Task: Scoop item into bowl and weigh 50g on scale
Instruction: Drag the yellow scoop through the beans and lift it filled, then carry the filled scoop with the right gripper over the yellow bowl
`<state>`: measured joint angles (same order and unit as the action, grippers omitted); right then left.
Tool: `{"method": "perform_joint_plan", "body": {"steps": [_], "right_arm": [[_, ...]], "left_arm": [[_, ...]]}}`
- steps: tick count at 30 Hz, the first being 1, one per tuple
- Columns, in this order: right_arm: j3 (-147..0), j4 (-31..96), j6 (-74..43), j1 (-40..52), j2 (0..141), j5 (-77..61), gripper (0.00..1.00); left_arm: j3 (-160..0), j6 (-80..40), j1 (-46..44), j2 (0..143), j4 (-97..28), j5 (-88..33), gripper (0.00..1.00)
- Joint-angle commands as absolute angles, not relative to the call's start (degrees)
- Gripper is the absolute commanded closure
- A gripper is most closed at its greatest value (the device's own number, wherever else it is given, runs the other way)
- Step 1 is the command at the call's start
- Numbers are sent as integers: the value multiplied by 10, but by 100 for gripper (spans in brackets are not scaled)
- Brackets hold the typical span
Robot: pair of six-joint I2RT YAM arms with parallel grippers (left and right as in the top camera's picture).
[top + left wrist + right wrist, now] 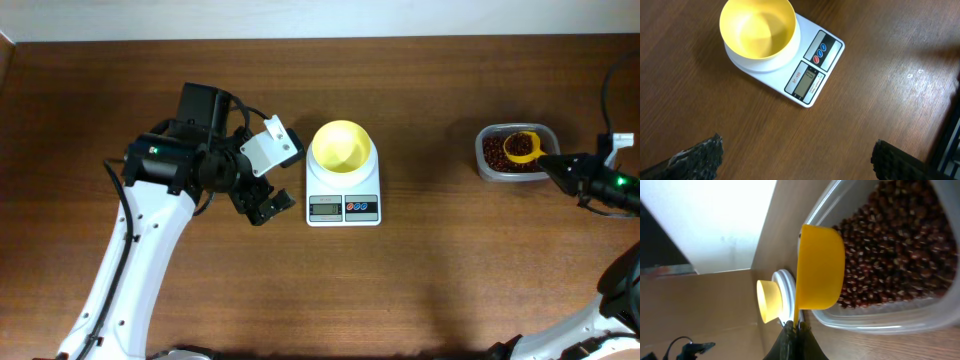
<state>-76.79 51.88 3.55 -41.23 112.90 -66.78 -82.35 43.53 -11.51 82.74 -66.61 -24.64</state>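
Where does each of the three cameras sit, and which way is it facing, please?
Overhead: fixed above the table, looking straight down; the left gripper stands open beside the scale, the right gripper at the tub.
Left wrist: rides the left wrist, looking down at the empty bowl on the scale; its fingertips show in the bottom corners.
Right wrist: rides the right wrist, looking along its shut fingers and the scoop across the beans.
Shared: all three show the bowl on the scale.

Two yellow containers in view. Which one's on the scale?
The pale-yellow bowl, empty, on the white scale. The brighter yellow scoop is above the clear tub of beans, its handle in the right gripper.
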Motion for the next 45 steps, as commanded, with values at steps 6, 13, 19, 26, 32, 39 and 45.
{"method": "perform_joint_plan", "body": {"steps": [6,13,19,26,32,39,45], "right_arm": [[-768,519,58,-413,1138,-749,96],[-768,517,58,-401,1138,-780,96],[-768,516,58,-337,1138,-781,96],[-768,509,58,-254,1138,-815,96],[-768,501,56,-185,1138,-822,96],[-768,501,56,-119,1138,-834,96],[-768,485,40,-90,1138,-839,96]], "left_arm": [[-822,443,-115,827,-665,-256,1],[-822,442,-115,827,-665,-256,1],[-822,443,-115,827,-665,-256,1],[-822,443,-115,827,-665,-256,1],[-822,443,-115,827,-665,-256,1],[-822,442,-115,827,-665,-256,1],[-822,443,-115,827,-665,-256,1]]}}
